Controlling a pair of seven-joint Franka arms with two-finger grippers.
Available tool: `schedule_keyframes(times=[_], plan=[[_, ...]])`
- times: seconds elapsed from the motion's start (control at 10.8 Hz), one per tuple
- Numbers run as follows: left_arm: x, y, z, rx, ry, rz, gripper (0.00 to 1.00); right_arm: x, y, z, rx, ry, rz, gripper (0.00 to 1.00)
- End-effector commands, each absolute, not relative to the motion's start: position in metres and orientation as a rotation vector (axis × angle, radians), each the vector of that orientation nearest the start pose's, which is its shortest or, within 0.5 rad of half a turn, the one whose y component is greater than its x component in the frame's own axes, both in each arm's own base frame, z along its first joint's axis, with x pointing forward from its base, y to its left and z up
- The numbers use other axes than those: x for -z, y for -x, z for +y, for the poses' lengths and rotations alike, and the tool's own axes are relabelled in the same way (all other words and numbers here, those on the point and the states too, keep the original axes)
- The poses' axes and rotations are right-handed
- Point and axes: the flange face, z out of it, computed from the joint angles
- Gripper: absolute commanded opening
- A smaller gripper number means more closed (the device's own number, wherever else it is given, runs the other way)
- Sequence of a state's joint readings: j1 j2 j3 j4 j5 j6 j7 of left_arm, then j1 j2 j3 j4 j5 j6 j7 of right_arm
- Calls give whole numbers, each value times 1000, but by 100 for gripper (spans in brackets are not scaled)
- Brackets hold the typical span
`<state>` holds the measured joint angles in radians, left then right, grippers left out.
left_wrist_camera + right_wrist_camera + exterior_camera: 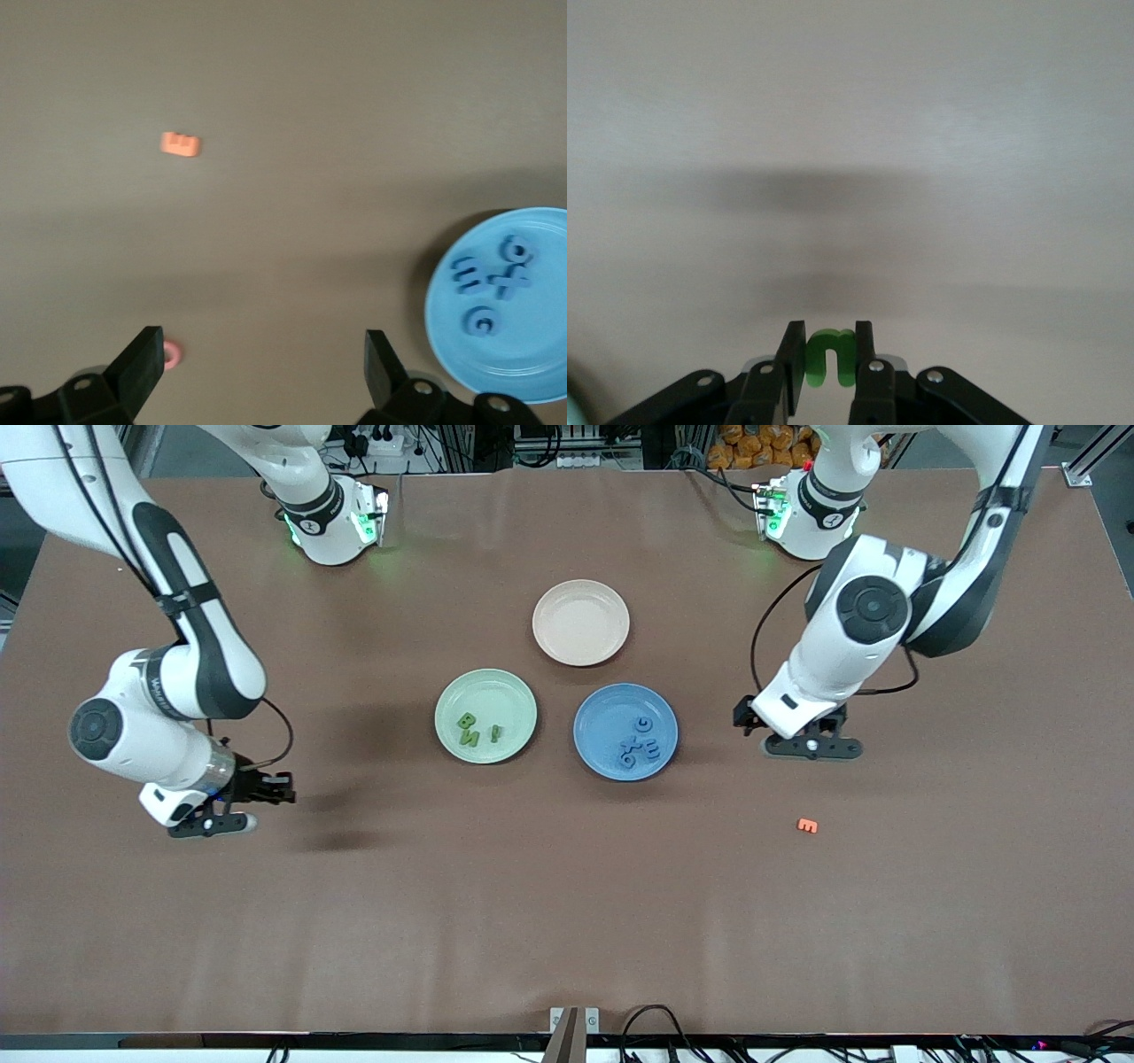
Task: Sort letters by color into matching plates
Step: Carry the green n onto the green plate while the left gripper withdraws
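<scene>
The pale green plate (485, 691) holds three green letters (471, 730). The blue plate (602, 755) beside it, also in the left wrist view (532, 363), holds several blue letters (638, 742). My right gripper (213, 822) hangs over bare table toward the right arm's end. In the right wrist view this gripper (830, 347) is shut on a fourth green letter (829, 356). My left gripper (811, 746) hangs high over the table beside the blue plate, toward the left arm's end. In the left wrist view this gripper (266, 352) is open and empty.
A beige plate (580, 622) lies empty, farther from the front camera than the two colored plates. An orange letter (807, 825) lies on the table nearer the camera than my left gripper, and shows in the left wrist view (181, 143). A small pink ring (172, 355) lies by one left finger.
</scene>
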<state>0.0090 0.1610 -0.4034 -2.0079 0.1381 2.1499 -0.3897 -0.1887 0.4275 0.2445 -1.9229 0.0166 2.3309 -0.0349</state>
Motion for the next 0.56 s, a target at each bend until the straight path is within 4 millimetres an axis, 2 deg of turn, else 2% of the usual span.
schedule_keyframes(times=[0.0, 0.19, 0.46], plan=[[-432, -531, -178, 49, 3052, 52, 100, -282, -607, 110, -49, 3018, 74, 24], [-471, -535, -173, 81, 3045, 14, 100, -281, -593, 168, -72, 3021, 100, 24], [-528, -544, -149, 127, 3045, -74, 100, -275, -571, 234, -101, 3026, 127, 24]])
